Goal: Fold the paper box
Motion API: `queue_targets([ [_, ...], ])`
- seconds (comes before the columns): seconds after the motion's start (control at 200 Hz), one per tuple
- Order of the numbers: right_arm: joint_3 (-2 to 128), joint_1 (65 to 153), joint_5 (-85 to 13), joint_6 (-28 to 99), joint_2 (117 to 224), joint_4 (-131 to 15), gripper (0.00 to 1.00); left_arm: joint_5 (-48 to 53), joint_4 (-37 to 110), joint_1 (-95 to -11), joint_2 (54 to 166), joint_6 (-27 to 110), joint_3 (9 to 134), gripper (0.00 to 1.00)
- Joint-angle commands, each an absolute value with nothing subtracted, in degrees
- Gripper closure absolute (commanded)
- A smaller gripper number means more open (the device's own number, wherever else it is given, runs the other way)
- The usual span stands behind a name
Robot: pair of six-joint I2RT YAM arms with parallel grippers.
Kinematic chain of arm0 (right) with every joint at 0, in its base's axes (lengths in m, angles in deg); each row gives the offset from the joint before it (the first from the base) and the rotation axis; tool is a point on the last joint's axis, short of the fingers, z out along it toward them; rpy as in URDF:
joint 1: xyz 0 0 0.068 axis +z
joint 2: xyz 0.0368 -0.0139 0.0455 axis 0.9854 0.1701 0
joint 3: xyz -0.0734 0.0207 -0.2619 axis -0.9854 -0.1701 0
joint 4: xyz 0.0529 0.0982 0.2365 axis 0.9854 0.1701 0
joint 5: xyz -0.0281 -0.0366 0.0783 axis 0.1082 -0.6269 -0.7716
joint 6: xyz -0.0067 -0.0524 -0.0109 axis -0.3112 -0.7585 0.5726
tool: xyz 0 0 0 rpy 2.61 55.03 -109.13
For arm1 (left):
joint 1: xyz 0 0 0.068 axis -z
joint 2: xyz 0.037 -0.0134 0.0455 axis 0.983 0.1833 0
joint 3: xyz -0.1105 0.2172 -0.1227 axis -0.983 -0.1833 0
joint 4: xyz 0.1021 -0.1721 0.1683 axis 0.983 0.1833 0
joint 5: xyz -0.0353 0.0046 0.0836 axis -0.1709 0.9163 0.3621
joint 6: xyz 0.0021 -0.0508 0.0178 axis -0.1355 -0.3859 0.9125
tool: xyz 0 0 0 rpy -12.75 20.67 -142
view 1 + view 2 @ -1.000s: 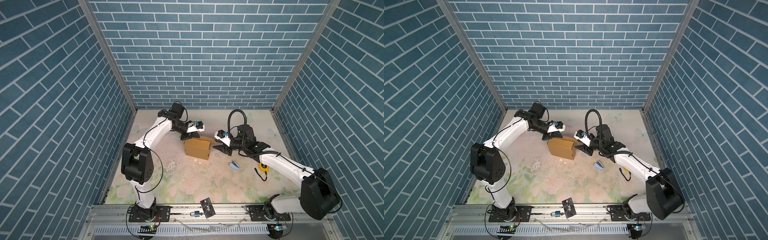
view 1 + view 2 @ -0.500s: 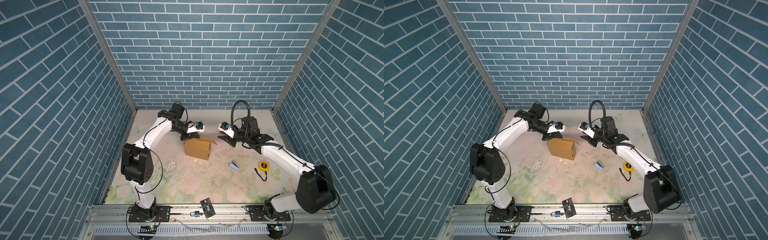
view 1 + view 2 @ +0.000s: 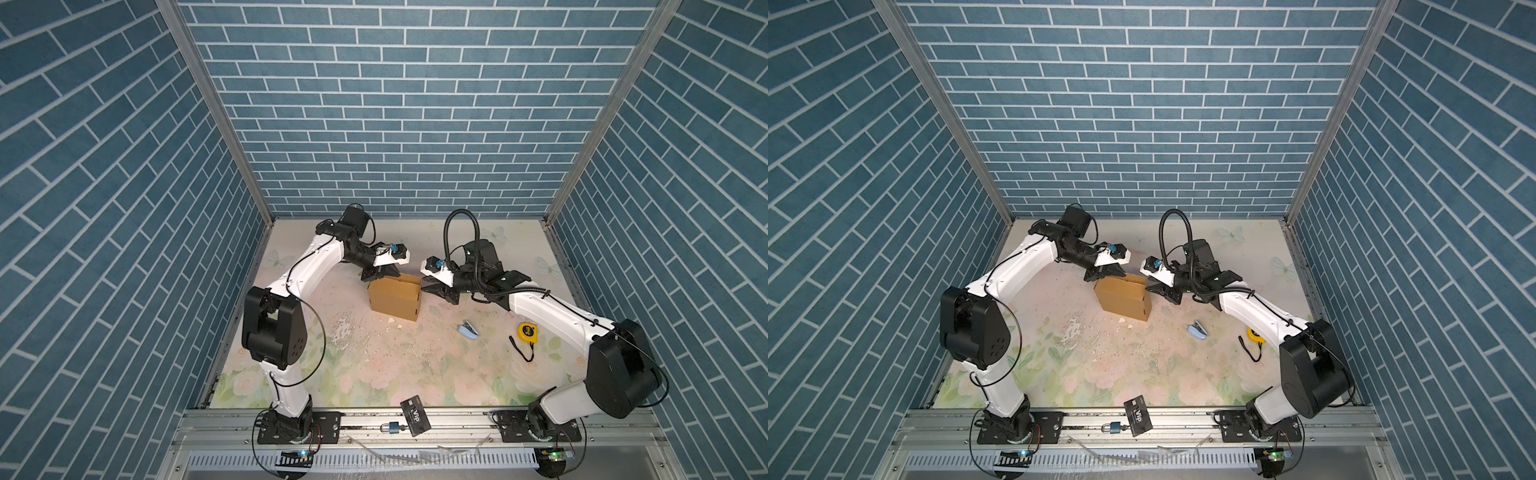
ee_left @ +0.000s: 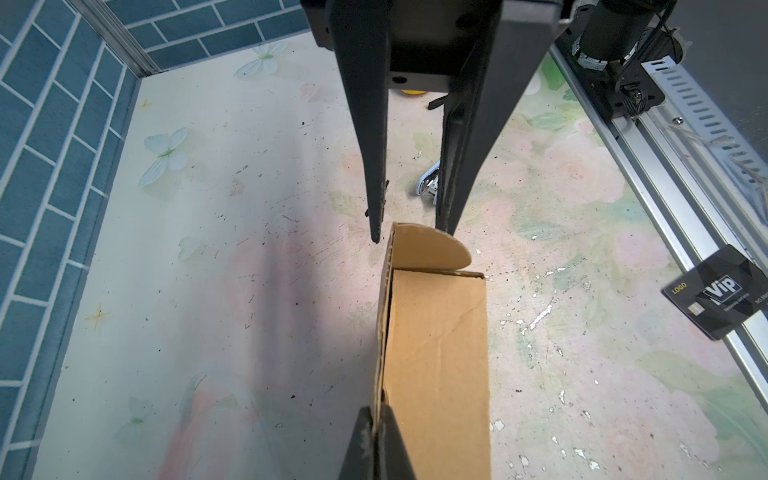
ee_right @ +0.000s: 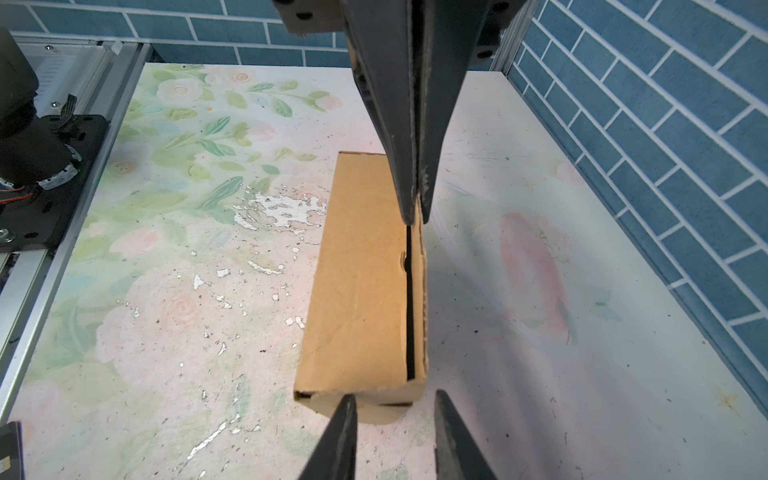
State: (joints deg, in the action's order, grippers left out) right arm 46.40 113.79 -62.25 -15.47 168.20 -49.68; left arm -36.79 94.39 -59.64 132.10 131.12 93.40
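The tan paper box (image 3: 395,297) (image 3: 1125,299) stands on the table as a narrow upright block, with a slit along its top (image 5: 409,311). My left gripper (image 3: 384,274) (image 4: 376,419) is shut on the thin cardboard wall at the box's far left top edge. My right gripper (image 3: 432,286) (image 5: 395,399) is open at the box's right end. A rounded end flap (image 4: 428,249) sticks out there, partly between the right fingertips (image 5: 349,403), and it is not pinched.
A light-blue stapler (image 3: 468,330) and a yellow tape measure (image 3: 527,332) lie on the floral table to the right of the box. A black VIP card (image 3: 415,415) and a padlock (image 3: 392,427) sit on the front rail. Brick walls close three sides.
My right gripper pulled back and up from the box, then came back down to its right end with narrower jaws. The left gripper kept its hold and did not move.
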Motion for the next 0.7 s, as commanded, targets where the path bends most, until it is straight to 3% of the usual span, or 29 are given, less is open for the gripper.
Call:
queue_targets([
  [0.0,47.15,114.7,-62.97,-17.42,167.22,-48.97,0.68,-37.02,96.76,-58.96,132.11,131.32,91.98,0.94],
  [0.695,46.13,115.28,-61.64,-13.29,166.6,-54.64,0.68,-37.89,97.28,-58.87,132.11,131.41,91.98,0.94],
])
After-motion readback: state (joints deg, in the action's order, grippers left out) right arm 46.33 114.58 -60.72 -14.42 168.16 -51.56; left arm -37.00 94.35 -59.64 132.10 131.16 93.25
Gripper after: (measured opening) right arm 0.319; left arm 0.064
